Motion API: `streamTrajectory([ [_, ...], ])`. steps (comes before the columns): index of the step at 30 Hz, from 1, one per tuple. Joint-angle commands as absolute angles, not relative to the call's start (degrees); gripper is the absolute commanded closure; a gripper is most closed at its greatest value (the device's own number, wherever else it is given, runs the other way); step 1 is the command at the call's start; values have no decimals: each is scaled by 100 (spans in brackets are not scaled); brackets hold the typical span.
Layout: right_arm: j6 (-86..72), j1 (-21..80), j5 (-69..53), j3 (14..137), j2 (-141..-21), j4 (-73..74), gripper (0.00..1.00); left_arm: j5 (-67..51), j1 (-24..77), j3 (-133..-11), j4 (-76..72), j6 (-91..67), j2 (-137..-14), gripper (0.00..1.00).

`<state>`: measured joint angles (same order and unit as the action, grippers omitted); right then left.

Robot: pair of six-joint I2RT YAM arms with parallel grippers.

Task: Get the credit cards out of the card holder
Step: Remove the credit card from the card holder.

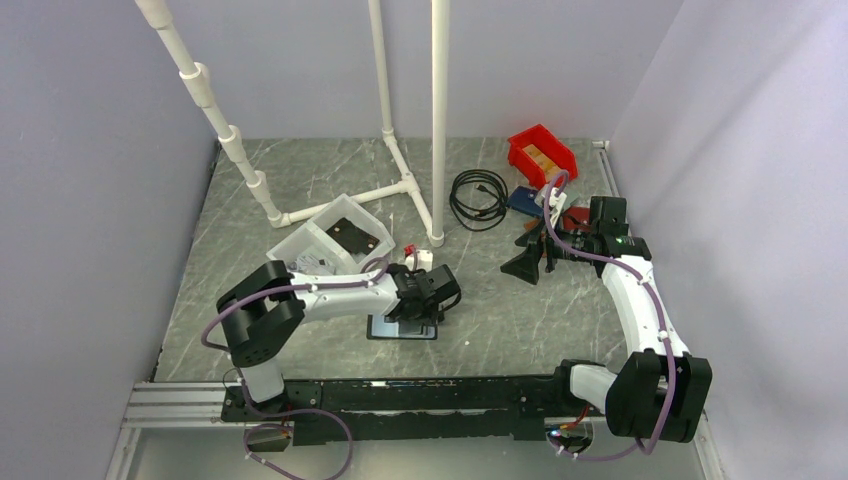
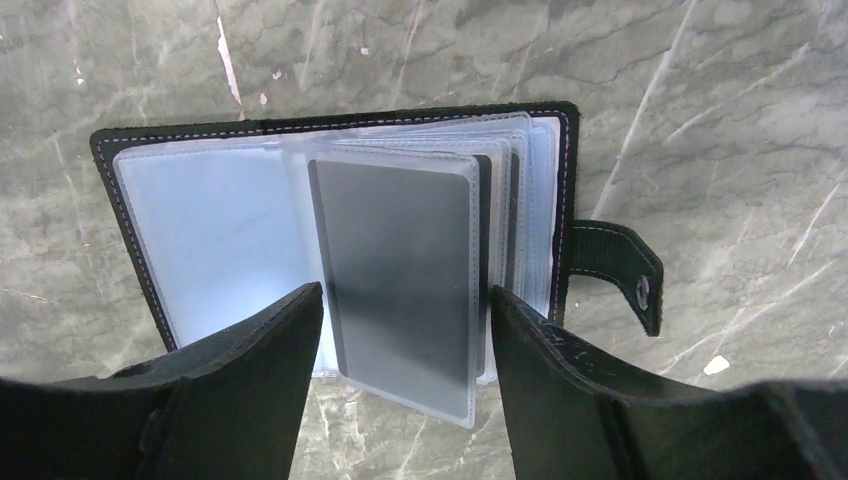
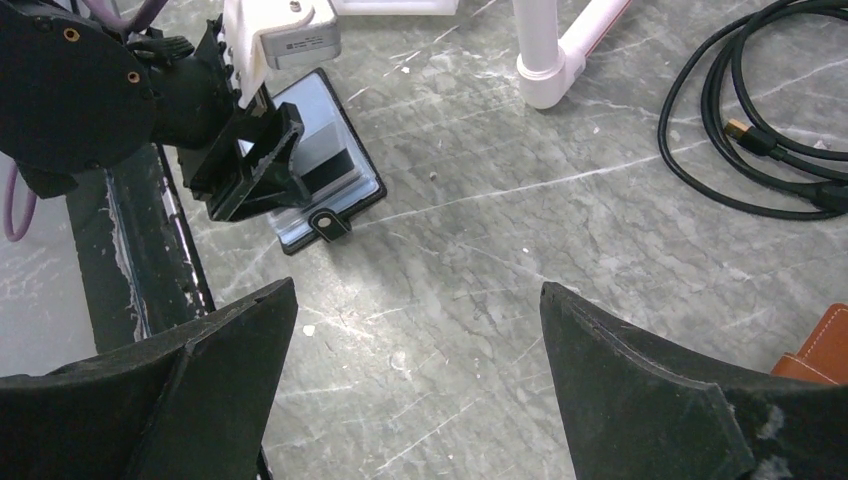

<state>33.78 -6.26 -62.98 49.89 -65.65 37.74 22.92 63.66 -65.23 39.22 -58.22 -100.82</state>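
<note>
Left end effector (image 2: pixel 400 305) stood part open, its jaws flanking a grey credit card (image 2: pixel 400 250) sleeved in the card holder (image 2: pixel 200 230), which lay open on the counter (image 2: pixel 700 100). Card judged light, stiff, slick; its protruding near edge offered the hold. Right end effector (image 3: pixel 417 290), well clear of the card holder, gaped empty.
</note>
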Motion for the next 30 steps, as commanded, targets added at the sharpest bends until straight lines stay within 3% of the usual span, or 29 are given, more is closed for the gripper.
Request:
streamTrajectory([
  [1, 3558, -600, -6353, 5265, -6572, 3814, 6, 2169, 6288, -6291, 3780, -5895, -9721, 33],
  [13, 3571, -599, -6352, 5282, -6586, 3850, 6, 1431, 5891, -5344, 2669, -5863, -8941, 42],
  [30, 3579, -589, -6355, 5282, -6600, 3866, 6, 1255, 5569, -4841, 2562, -5818, -8316, 56],
])
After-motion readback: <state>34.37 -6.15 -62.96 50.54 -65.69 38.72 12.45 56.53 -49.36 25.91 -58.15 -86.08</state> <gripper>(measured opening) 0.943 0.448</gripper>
